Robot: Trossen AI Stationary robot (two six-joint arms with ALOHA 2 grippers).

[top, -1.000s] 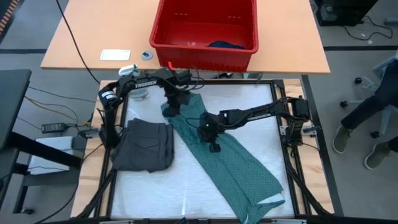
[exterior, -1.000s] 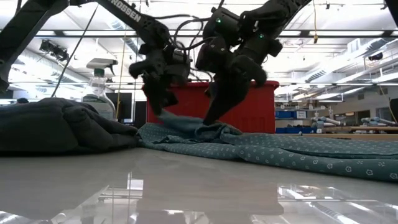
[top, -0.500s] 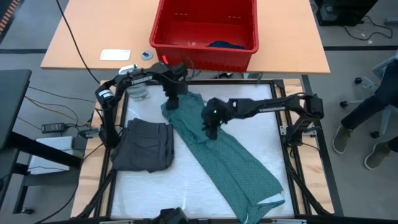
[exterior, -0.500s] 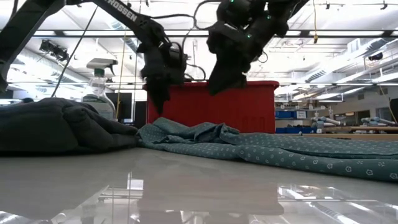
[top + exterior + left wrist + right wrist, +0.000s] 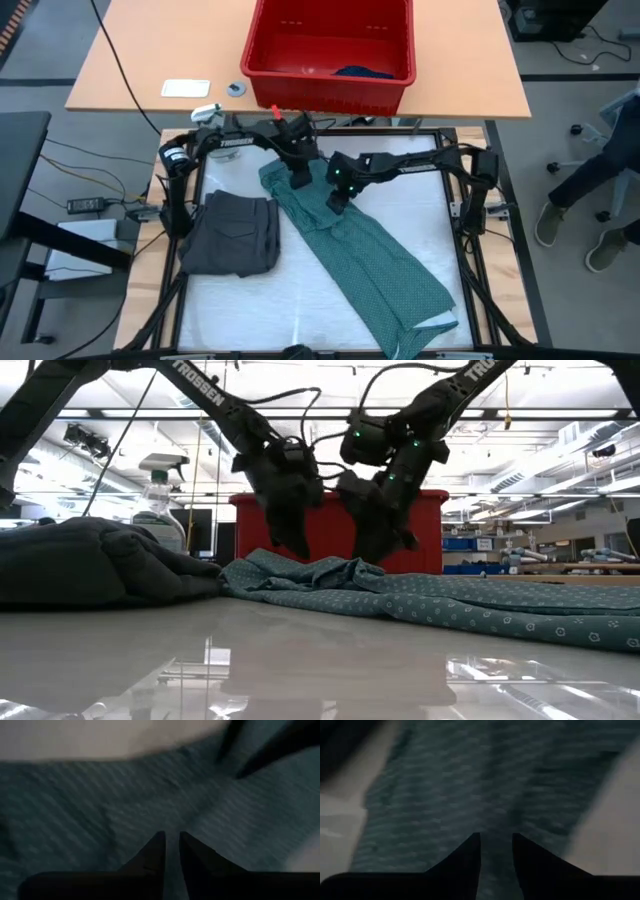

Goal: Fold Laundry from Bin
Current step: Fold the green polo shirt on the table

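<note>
To fold cleanly, both grippers should be pinching the teal garment (image 5: 370, 255) at matching spots along its bunched end at twelve o'clock, near the bin (image 5: 328, 75). The left gripper (image 5: 300, 180) is hovering with fingers nearly pressed together, holding nothing. The right gripper (image 5: 333, 203), toward three o'clock of it, is slightly parted, also empty.
</note>
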